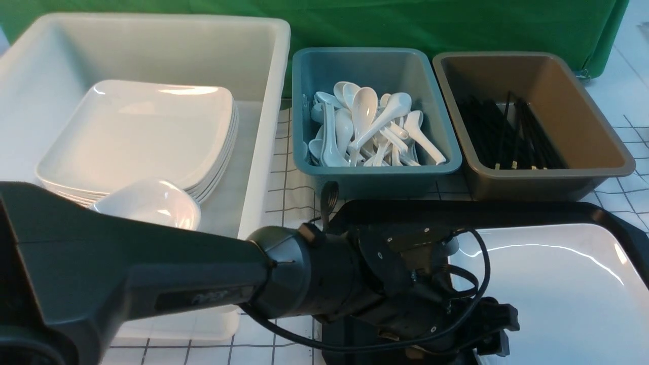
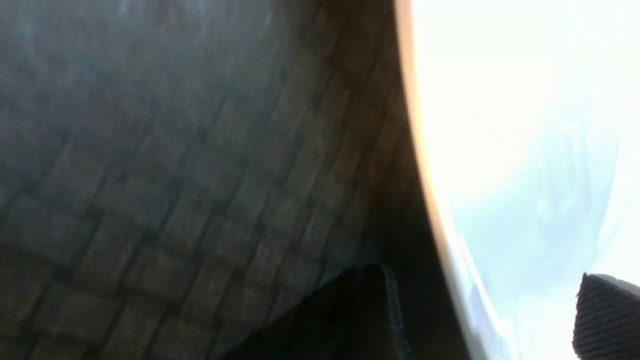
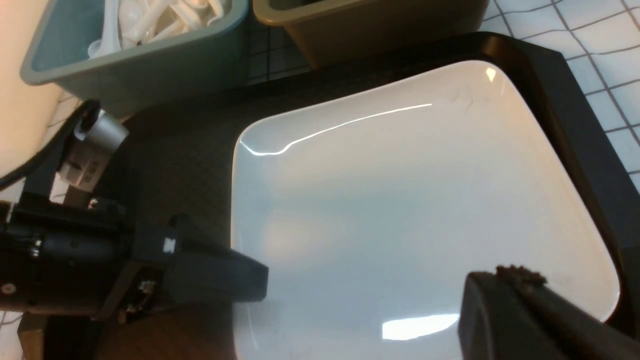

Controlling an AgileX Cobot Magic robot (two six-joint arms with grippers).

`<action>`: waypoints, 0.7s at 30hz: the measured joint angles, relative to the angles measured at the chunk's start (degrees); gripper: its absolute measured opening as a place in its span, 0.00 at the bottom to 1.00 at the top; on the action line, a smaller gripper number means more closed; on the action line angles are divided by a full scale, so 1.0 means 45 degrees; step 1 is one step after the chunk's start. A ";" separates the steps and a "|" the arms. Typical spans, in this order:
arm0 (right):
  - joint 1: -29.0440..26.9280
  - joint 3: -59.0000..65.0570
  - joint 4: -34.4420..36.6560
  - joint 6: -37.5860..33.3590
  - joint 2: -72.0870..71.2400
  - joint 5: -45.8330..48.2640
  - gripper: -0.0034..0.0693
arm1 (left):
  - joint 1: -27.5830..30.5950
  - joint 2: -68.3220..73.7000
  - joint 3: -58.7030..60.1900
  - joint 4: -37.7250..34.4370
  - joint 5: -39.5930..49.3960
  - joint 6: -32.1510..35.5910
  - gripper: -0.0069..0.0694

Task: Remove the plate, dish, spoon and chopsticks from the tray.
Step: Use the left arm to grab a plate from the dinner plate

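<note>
Left gripper (image 2: 484,312): spread wide, straddling the left rim of the large glossy white plate (image 1: 557,284).
Right gripper (image 3: 505,287): pressed together over its near-right corner.
Plate: on black plastic tray (image 1: 507,213).

You have one black tray (image 1: 507,213), one large plate (image 1: 557,284) on it, and three containers: one white bin (image 1: 152,23), one teal tub (image 1: 375,177), one brown tub (image 1: 537,185). In the bin you can count one small dish (image 1: 152,203) and a stack (image 1: 137,126) of roughly five plates. The spoons (image 1: 365,109), a dozen or so, and the chopsticks (image 1: 502,134) are too tangled for an exact count.
</note>
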 joint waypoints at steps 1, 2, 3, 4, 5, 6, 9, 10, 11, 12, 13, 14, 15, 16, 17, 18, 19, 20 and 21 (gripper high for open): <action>0.0000 0.0000 0.0000 0.0000 0.0000 0.0000 0.09 | -0.0043 0.0012 -0.0005 -0.0042 -0.0099 0.0033 0.73; 0.0000 0.0000 0.0000 0.0000 0.0000 0.0000 0.09 | -0.0238 0.0074 -0.0034 -0.0307 -0.0516 0.0232 0.72; 0.0000 0.0000 0.0000 0.0000 0.0000 0.0000 0.09 | -0.0324 0.0139 -0.0047 -0.0523 -0.0676 0.0374 0.71; 0.0000 0.0000 0.0000 0.0000 0.0000 0.0000 0.09 | -0.0391 0.0183 -0.0078 -0.0764 -0.0777 0.0563 0.70; 0.0000 0.0000 0.0000 0.0000 0.0000 0.0000 0.09 | -0.0472 0.0224 -0.0100 -0.0987 -0.0874 0.0677 0.68; 0.0000 0.0000 0.0000 0.0000 0.0000 0.0000 0.09 | -0.0530 0.0287 -0.0112 -0.1195 -0.0946 0.0821 0.67; 0.0000 0.0000 0.0000 0.0000 0.0000 0.0000 0.09 | -0.0593 0.0411 -0.0125 -0.1884 -0.1066 0.1299 0.62; 0.0000 0.0000 0.0000 0.0000 0.0000 0.0000 0.09 | -0.0607 0.0425 -0.0125 -0.2056 -0.1085 0.1454 0.60; 0.0000 0.0004 0.0000 0.0000 0.0000 0.0000 0.09 | -0.0607 0.0450 -0.0125 -0.2219 -0.1114 0.1573 0.59; 0.0000 0.0004 0.0000 0.0000 0.0000 0.0000 0.09 | -0.0607 0.0501 -0.0140 -0.2312 -0.1142 0.1598 0.57; 0.0000 0.0004 0.0000 0.0000 0.0000 0.0000 0.09 | -0.0607 0.0527 -0.0175 -0.2373 -0.1175 0.1611 0.56; 0.0000 0.0004 0.0000 0.0000 0.0000 0.0000 0.09 | -0.0607 0.0544 -0.0226 -0.2411 -0.1185 0.1637 0.55; 0.0000 0.0004 0.0000 0.0000 0.0000 0.0000 0.09 | -0.0607 0.0576 -0.0255 -0.2423 -0.1198 0.1648 0.54; 0.0000 0.0004 0.0000 0.0000 0.0000 0.0000 0.09 | -0.0616 0.0605 -0.0318 -0.2423 -0.1211 0.1667 0.54; 0.0000 0.0004 0.0000 0.0000 0.0000 0.0000 0.09 | -0.0616 0.0650 -0.0380 -0.2438 -0.1211 0.1740 0.53; 0.0000 0.0004 0.0000 0.0000 0.0000 0.0000 0.09 | -0.0616 0.0675 -0.0435 -0.2438 -0.1211 0.1809 0.53; 0.0000 0.0004 0.0000 0.0000 0.0000 0.0000 0.09 | -0.0616 0.0695 -0.0483 -0.2441 -0.1211 0.1837 0.53; 0.0000 0.0004 0.0000 0.0000 0.0000 0.0000 0.09 | -0.0616 0.0692 -0.0497 -0.2441 -0.1211 0.1871 0.53; 0.0000 0.0004 0.0000 0.0000 0.0000 0.0000 0.09 | -0.0630 0.0742 -0.0564 -0.2428 -0.1211 0.1911 0.52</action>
